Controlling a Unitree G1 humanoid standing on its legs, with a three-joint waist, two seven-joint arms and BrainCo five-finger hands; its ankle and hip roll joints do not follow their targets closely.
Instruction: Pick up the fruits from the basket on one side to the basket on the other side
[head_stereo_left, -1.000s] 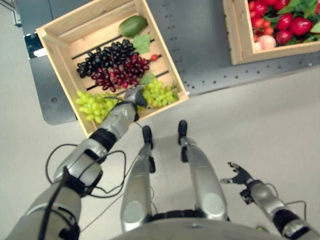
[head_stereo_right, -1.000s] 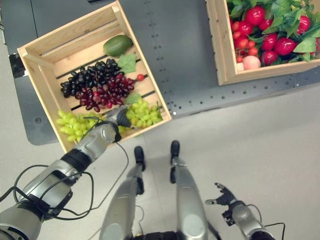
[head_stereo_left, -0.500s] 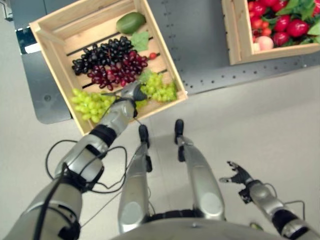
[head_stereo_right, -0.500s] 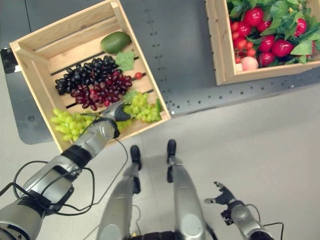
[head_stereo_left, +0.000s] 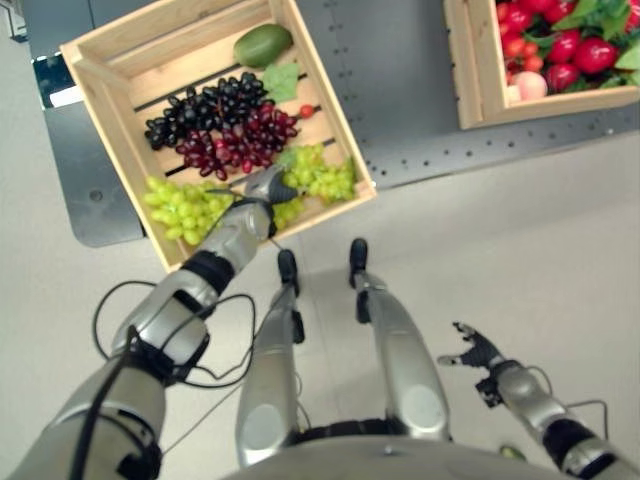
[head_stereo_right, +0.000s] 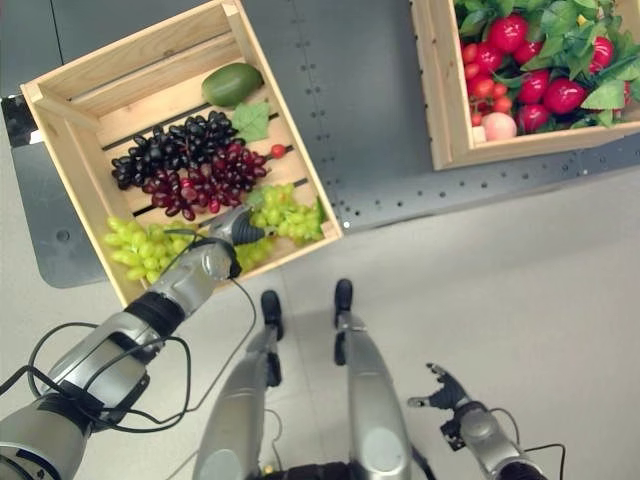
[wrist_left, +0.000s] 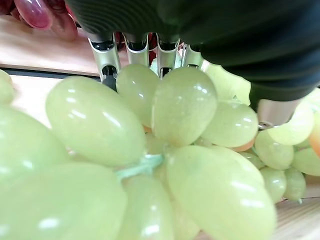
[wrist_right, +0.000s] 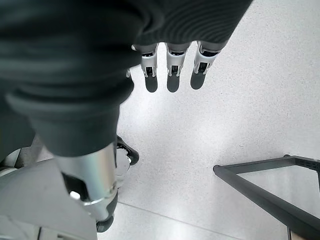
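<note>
Left hand (head_stereo_left: 262, 188) is inside the near edge of the left wooden crate (head_stereo_left: 105, 95), its fingers (wrist_left: 103, 53) curled over a bunch of green grapes (wrist_left: 150, 150) and grasping it. More green grapes (head_stereo_left: 180, 208), red grapes (head_stereo_left: 240, 145), black grapes (head_stereo_left: 200, 108) and a green mango (head_stereo_left: 262, 45) lie in the same crate. The right crate (head_stereo_left: 478, 70) holds red fruit among leaves. Both crates sit on a dark grey worktop (head_stereo_left: 400, 90). Right hand (head_stereo_left: 478, 352) hangs low over the floor, fingers straight and released. No legible writing.
</note>
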